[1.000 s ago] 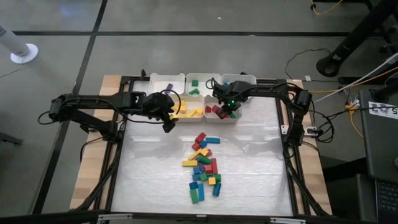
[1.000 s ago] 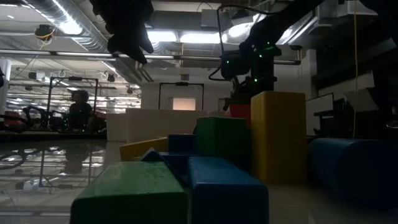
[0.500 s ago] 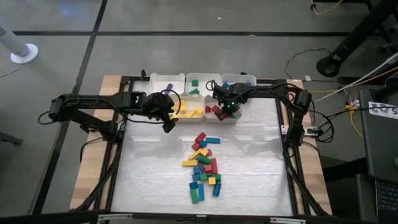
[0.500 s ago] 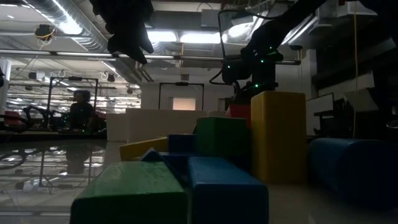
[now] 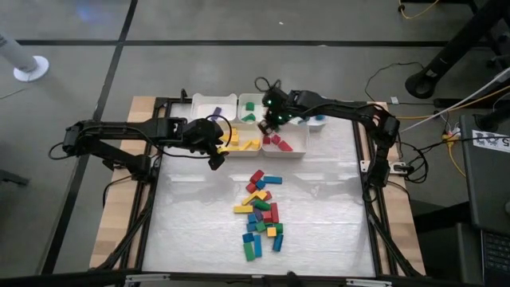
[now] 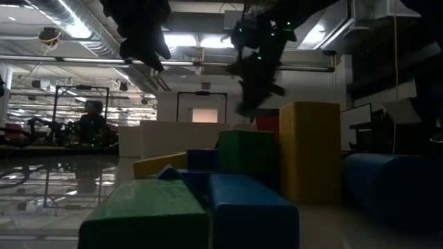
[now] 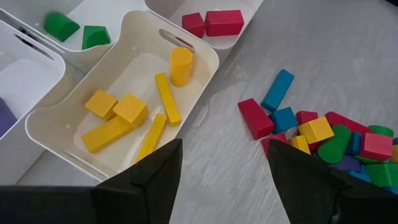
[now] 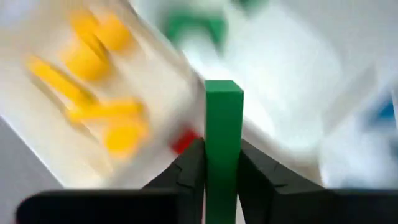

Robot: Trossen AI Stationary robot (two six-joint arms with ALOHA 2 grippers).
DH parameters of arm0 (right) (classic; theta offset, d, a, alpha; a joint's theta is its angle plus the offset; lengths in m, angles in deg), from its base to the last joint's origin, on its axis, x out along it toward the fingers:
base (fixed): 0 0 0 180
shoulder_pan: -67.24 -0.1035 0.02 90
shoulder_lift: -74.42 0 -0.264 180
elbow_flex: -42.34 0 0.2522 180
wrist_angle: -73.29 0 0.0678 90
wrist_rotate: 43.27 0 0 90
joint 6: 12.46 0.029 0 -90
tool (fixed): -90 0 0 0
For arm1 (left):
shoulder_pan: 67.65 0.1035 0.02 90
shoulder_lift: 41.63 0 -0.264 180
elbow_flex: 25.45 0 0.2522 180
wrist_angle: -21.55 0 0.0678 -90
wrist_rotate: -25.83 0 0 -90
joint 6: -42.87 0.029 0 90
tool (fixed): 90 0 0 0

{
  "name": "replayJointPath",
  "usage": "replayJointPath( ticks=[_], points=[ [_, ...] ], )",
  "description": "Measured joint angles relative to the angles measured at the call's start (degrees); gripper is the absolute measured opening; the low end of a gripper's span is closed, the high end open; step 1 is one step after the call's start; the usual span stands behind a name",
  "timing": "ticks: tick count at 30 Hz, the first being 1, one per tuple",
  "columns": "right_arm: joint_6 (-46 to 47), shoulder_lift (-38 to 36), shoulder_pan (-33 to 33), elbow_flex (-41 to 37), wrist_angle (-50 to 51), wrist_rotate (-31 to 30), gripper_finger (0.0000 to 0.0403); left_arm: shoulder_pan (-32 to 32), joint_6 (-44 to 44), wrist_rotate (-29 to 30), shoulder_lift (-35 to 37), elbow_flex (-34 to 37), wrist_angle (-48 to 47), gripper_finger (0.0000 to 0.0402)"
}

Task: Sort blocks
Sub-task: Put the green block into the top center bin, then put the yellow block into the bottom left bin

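A heap of red, yellow, green and blue blocks point(image 5: 260, 214) lies on the white mat in the middle of the table. My right gripper point(image 5: 271, 121) hangs above the white bins at the far edge, shut on a long green block point(image 8: 222, 130). It also shows high up in the low view point(image 6: 255, 83). My left gripper point(image 5: 216, 157) stands open and empty beside the bin of yellow blocks point(image 7: 59, 134), its fingers apart point(image 7: 224, 180) over the mat. My right gripper pinches the green block's two long sides point(image 8: 222, 163) between its two fingers point(image 8: 190, 171). The block runs along the fingers and sticks out well past their tips. The fingers slant down from above. The block is lifted clear, above the bins.
Several white bins stand in two rows at the far edge: yellow blocks point(image 5: 241, 143) and red blocks point(image 5: 280, 143) in front, purple point(image 5: 216, 111), green point(image 5: 250, 106) and blue point(image 5: 318, 119) behind. A black frame point(image 5: 374, 199) borders the mat. Bare mat lies left and right of the heap.
My right gripper has risen from the bin of red blocks and gone toward the far left, over the bins, carrying the green block. Most of this happened in the last half second. It has also tipped less steeply downward.
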Motion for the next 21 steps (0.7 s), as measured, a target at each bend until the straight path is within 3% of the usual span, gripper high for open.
replayJointPath(
  ticks=[8, 17, 21],
  points=[
    [-10.0, 1.3, 0.7, -0.5, -23.7, -8.3, 0.0094, 0.0, -0.8, 0.0, 0.0, 0.0, 0.0, 0.0224],
    [-10.2, 1.4, 0.7, -0.5, -25.6, -9.8, 0.0137, -0.6, -3.9, -0.8, 0.0, 0.0, -0.1, 0.0224],
    [-10.2, 1.4, 0.7, -0.5, -25.5, -10.4, 0.0151, -4.1, -5.6, -2.9, -0.3, 0.0, -0.1, 0.0224]
  ],
)
